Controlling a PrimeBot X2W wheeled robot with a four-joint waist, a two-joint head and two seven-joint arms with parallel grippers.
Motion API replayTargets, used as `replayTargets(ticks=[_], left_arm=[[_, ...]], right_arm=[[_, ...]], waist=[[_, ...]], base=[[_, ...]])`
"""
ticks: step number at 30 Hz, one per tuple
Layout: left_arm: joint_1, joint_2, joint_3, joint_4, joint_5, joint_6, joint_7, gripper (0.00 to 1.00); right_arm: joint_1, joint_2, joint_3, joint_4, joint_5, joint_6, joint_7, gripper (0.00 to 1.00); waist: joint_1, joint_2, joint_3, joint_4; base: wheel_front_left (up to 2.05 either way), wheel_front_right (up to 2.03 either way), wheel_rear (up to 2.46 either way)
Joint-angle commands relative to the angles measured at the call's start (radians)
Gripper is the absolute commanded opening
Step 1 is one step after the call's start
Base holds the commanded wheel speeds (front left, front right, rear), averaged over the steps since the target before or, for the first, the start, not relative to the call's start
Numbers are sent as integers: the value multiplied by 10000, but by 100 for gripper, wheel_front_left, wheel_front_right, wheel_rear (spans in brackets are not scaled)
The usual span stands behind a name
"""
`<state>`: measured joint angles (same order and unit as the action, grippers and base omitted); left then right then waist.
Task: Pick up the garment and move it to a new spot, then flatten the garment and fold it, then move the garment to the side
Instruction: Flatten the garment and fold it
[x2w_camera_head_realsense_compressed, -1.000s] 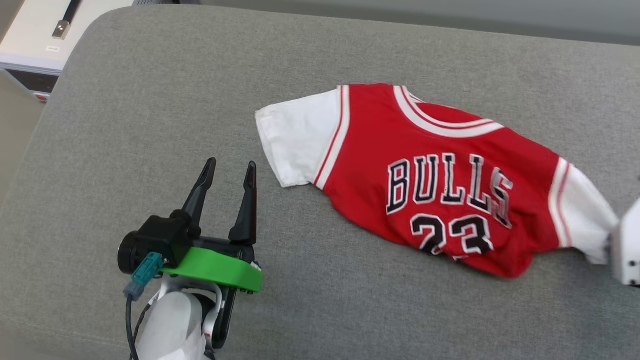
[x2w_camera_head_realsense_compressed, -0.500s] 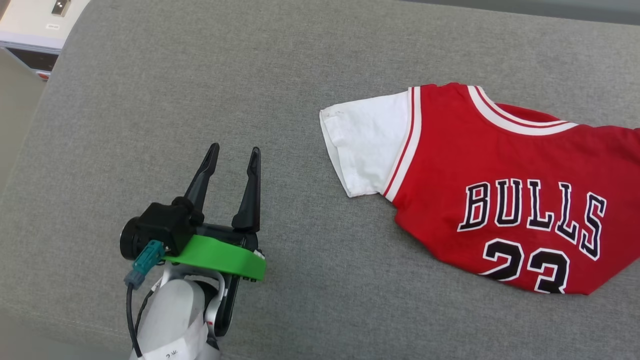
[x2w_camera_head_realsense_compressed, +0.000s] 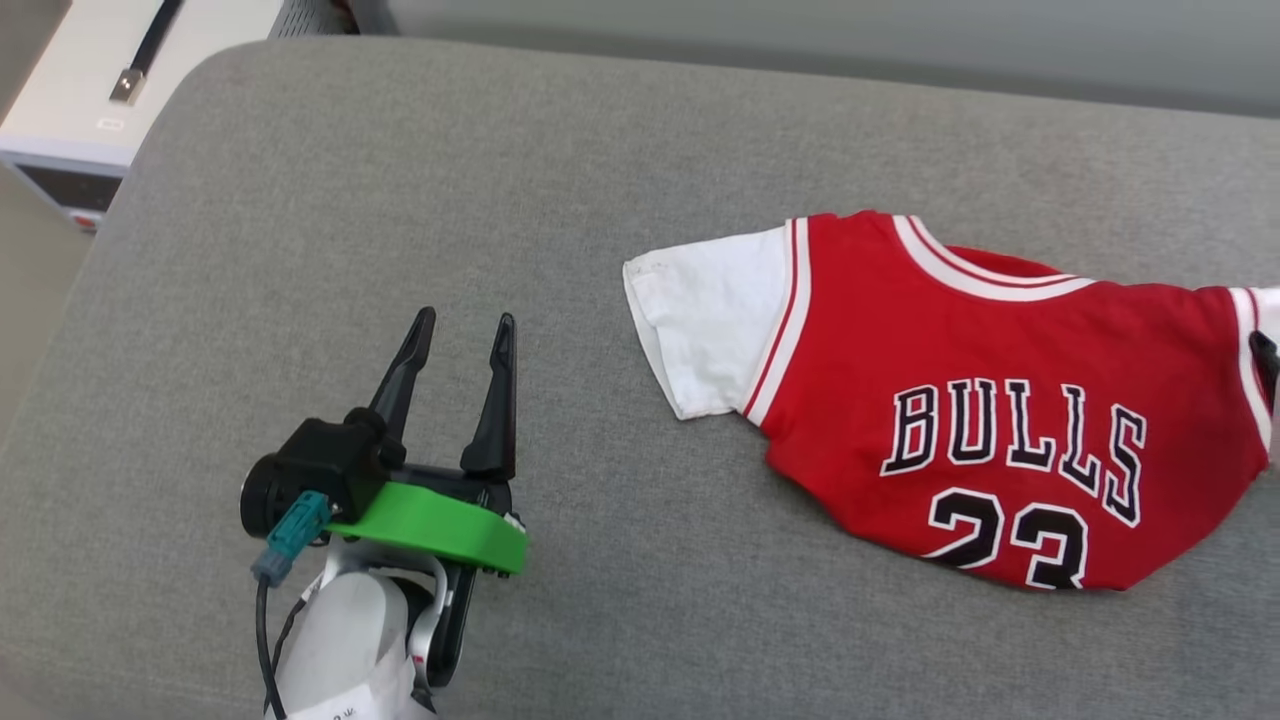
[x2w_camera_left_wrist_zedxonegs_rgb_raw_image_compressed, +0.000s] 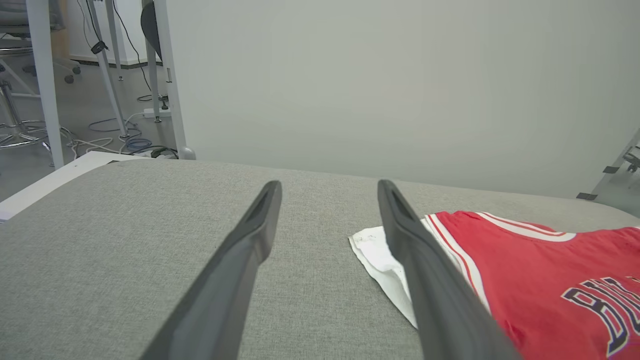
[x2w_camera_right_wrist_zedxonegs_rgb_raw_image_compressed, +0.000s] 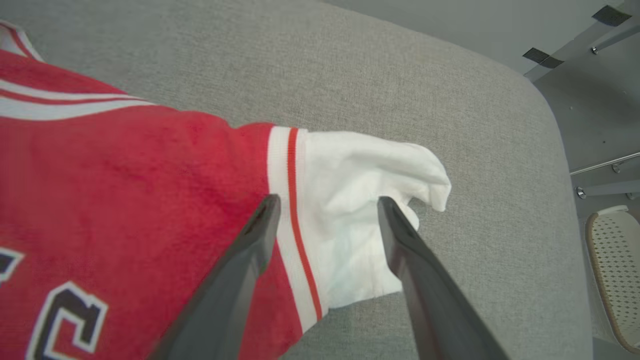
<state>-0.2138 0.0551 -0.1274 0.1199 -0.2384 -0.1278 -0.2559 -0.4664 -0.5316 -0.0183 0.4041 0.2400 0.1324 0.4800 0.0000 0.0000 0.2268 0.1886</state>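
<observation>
The garment (x2w_camera_head_realsense_compressed: 1000, 400) is a red jersey with white sleeves, black "BULLS" lettering and the number 23. It lies face up and slightly rumpled on the right part of the grey cushion (x2w_camera_head_realsense_compressed: 300, 250). My left gripper (x2w_camera_head_realsense_compressed: 462, 325) is open over bare cushion well to the left of the garment's white sleeve (x2w_camera_head_realsense_compressed: 705, 335), with nothing between its fingers. In the left wrist view the gripper (x2w_camera_left_wrist_zedxonegs_rgb_raw_image_compressed: 328, 185) points past that sleeve (x2w_camera_left_wrist_zedxonegs_rgb_raw_image_compressed: 380, 255). My right gripper (x2w_camera_right_wrist_zedxonegs_rgb_raw_image_compressed: 328, 201) is open above the other, crumpled white sleeve (x2w_camera_right_wrist_zedxonegs_rgb_raw_image_compressed: 360, 200), one finger at each side of it.
A white cabinet (x2w_camera_head_realsense_compressed: 60, 110) with a black cable (x2w_camera_head_realsense_compressed: 150, 45) stands off the cushion's far left corner. The cushion's rounded right edge (x2w_camera_right_wrist_zedxonegs_rgb_raw_image_compressed: 560, 165) lies just beyond the crumpled sleeve, with a perforated chair (x2w_camera_right_wrist_zedxonegs_rgb_raw_image_compressed: 615, 270) past it. Table legs and floor cables (x2w_camera_left_wrist_zedxonegs_rgb_raw_image_compressed: 115, 100) stand behind the cushion.
The head camera has moved, so the whole picture has shifted. The garment now lies farther right and less tilted in it. The left gripper stays open and still.
</observation>
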Motion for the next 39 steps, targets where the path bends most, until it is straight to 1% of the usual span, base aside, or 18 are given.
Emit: replayTargets(ticks=[1,5,12,16,19,22,29,33,34,35,36,39], left_arm=[[156,-49,-14,41,14,-28,-59,100],[270,-49,-32,46,26,-28,-59,100],[473,-49,-127,-29,-24,-29,-59,100],[469,-49,-136,-64,-55,-29,-59,100],[410,-49,-159,-130,-94,-29,-59,100],[361,-49,-191,-150,-132,-29,-59,100],[294,-49,-185,-153,-220,-29,-59,100],[270,-49,-163,-164,-275,-29,-59,100],[270,-49,-156,-160,-279,-29,-59,100],[274,-49,-142,-150,-283,-29,-59,100],[281,-49,-127,-136,-286,-29,-59,100],[330,-49,-108,-67,-293,-29,-59,100]], right_arm=[[201,98,74,-228,240,-17,78,100],[552,339,463,-1230,992,-17,930,100],[1268,497,1931,-3210,2414,-17,3037,100],[1582,555,2533,-3702,2837,-17,3968,100],[1612,519,2866,-3664,2818,-17,4213,100],[1519,454,3210,-3354,2713,-17,4257,100],[1237,184,3857,-2105,2346,-17,4174,100],[1223,211,4164,-1551,2519,-17,4115,100],[1233,251,4215,-1473,2624,-17,4122,48],[1245,311,4256,-1403,2771,-17,4120,14],[1252,349,4286,-1361,2867,-17,4112,0],[1327,436,4434,-1285,3166,-17,4113,0]], waist=[[0,0,-447,-276],[0,0,-738,-304],[0,0,-851,-61],[0,0,-725,169],[0,0,-596,369],[0,0,-472,574],[0,0,-212,915],[0,0,-141,991],[0,0,-144,992],[0,0,-157,986],[0,0,-180,973],[0,0,-364,892]], base=[[0,0,0],[0,0,0],[0,0,0],[0,0,0],[0,0,0],[0,0,0],[0,0,0],[0,0,0],[0,0,0],[0,0,0],[0,0,0],[0,0,0]])
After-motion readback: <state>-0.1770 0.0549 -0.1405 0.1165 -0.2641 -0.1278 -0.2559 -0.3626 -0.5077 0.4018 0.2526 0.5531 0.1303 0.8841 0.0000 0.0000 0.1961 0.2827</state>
